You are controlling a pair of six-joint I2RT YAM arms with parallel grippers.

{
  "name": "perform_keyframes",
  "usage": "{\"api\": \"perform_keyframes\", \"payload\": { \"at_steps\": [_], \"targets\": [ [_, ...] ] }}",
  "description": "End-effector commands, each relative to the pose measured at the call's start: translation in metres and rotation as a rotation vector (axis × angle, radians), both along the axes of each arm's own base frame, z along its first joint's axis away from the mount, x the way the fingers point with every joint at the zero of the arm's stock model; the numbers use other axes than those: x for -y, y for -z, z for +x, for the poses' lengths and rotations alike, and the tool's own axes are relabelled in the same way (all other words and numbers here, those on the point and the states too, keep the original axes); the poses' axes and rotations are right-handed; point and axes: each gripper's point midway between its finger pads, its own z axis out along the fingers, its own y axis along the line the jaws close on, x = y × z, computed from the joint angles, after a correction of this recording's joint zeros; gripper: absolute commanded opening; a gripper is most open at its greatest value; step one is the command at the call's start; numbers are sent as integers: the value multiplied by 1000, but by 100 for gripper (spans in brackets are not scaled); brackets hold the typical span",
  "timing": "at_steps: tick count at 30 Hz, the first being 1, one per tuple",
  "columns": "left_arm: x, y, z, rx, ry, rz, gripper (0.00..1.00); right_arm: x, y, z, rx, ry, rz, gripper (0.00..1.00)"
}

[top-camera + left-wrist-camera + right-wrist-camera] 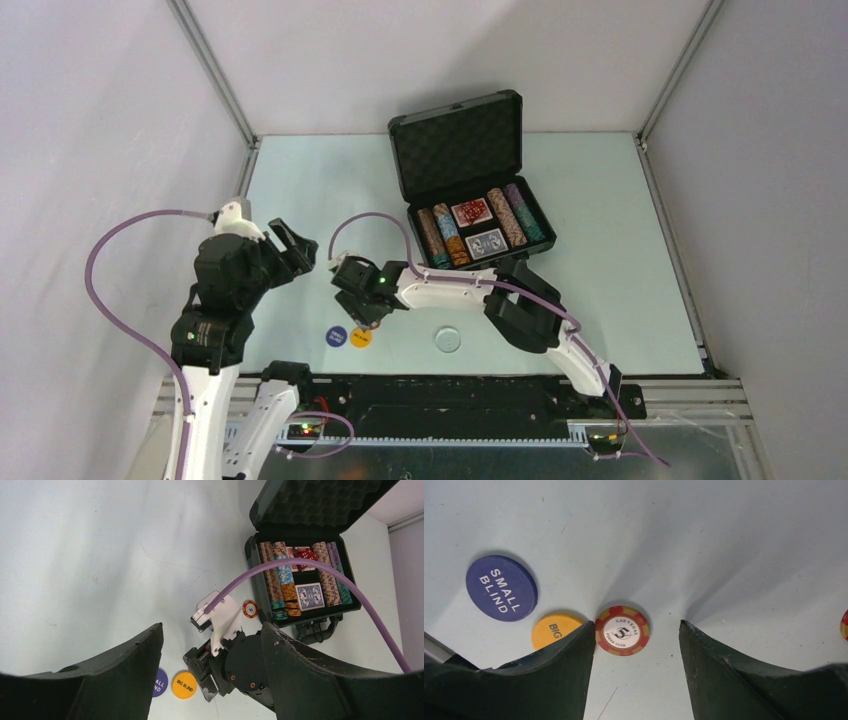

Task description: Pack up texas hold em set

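Right wrist view shows you the risk plainly. The right gripper (636, 625) hangs with its dark fingers spread wide over a red-and-yellow striped poker chip marked 5 (622, 630). That chip lies flat on the pale tabletop (734, 540) and nothing holds it. It sits off-centre in the gap, close against the finger at lower left of the frame. Its edge touches, or all but touches, the round orange plastic button (555, 630) half hidden under that finger.

If you close from here, you may pinch the button and chip together, or shove the chip sideways instead of lifting it. A thin flat disc on a smooth surface gives the fingertips little edge to bite, so I judge it likely to slide or flip out. The round blue button lettered SMALL BLIND (501, 588), at upper left, lies apart and looks safe. A second striped chip (845, 625) just shows at the right edge.

In the top external view the small black hard case (458, 145) stands open at upper centre, foam lid up, close beside the right gripper. Even a carry that short on a poor grip could drop the chip. The left gripper (296, 243), its fingers also wide and empty, hovers left of centre near the right gripper. Watch that the two don't collide.
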Motion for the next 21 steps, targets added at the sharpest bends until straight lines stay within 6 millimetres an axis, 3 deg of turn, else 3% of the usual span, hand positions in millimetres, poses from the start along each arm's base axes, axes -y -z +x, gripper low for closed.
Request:
{"api": "perform_keyframes", "payload": {
  "at_steps": [1, 12, 21],
  "targets": [
    [1, -4, 3, 21, 2, -12, 77, 9, 10, -2, 2, 22, -48, 66],
    [2, -3, 3, 19, 5, -14, 77, 64, 34, 6, 2, 93, -147, 64],
    [3, -4, 4, 22, 10, -17, 77, 59, 34, 5, -49, 51, -79, 61]
  ]
}}
